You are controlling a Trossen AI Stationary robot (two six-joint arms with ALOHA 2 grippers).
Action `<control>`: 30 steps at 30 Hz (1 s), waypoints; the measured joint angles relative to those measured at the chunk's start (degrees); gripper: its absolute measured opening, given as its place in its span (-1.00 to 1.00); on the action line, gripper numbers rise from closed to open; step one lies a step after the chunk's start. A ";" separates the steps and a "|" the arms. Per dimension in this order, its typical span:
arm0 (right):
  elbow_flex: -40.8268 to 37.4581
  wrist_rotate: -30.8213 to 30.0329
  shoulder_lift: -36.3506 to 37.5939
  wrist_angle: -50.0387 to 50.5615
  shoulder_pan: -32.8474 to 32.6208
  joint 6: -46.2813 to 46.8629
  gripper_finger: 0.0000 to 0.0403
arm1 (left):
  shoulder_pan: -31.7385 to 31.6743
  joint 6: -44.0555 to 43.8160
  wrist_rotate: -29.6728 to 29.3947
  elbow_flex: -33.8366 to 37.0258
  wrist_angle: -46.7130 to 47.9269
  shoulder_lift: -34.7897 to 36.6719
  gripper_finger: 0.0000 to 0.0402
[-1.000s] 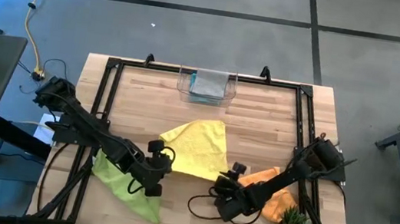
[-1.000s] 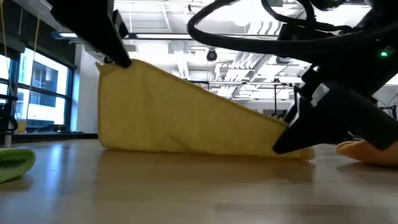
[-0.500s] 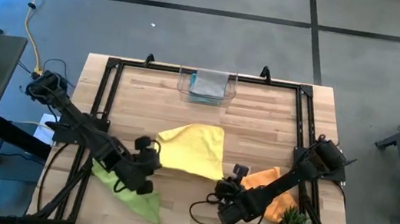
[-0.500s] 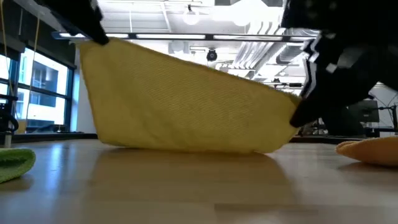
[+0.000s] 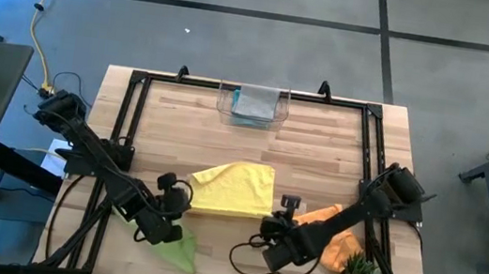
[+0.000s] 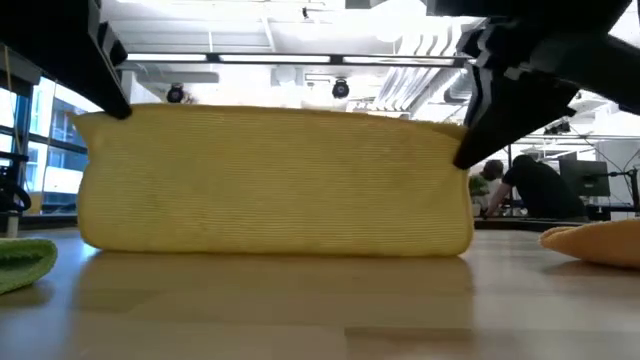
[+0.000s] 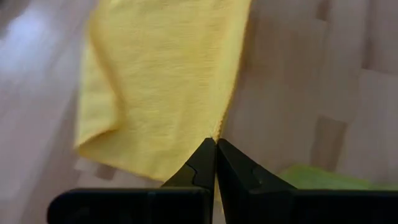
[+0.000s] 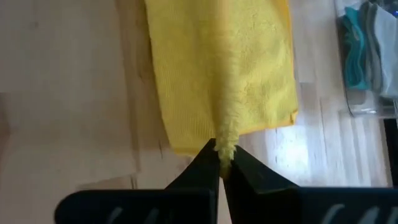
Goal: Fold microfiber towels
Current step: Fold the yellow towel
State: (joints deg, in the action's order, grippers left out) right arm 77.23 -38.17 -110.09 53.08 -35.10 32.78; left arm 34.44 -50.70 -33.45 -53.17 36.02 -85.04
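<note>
Fingers (image 7: 205,163) of both arms clamp yellow towel (image 5: 233,189) corners (low view alone shows it lifted).

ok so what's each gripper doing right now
left gripper: shut on a corner of the yellow towel.
right gripper: shut on the yellow towel's other near corner.

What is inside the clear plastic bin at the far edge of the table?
In the clear plastic bin there are folded cloths: a grey towel on top and a teal blue towel under it. Whatever else lies beneath them is covered.
</note>
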 joint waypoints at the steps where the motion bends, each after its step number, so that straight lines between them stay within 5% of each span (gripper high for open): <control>1: -0.20 1.19 0.08 -1.31 0.32 -1.38 -1.00 | 0.02 0.96 0.93 -0.04 -1.17 -0.30 -1.00; 10: -2.33 6.40 0.05 -8.70 0.62 -7.76 -1.00 | -1.97 10.69 8.85 -1.63 3.86 -0.42 -0.59; 18: -2.32 6.76 0.05 -9.35 -0.14 -7.35 -1.00 | -7.88 27.65 6.40 -1.29 6.24 2.95 -0.18; 23: -2.32 6.75 0.05 -9.40 -0.32 -7.85 -1.00 | -15.32 36.93 15.06 6.79 -2.99 1.36 -0.36; 30: -2.32 6.53 0.05 -9.61 -0.32 -8.42 -1.00 | -22.11 40.30 19.31 13.47 -12.49 1.24 -0.94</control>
State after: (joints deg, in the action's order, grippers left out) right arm 74.91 -31.64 -110.04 43.46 -35.42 24.35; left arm 12.32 -10.41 -14.14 -39.70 23.53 -83.80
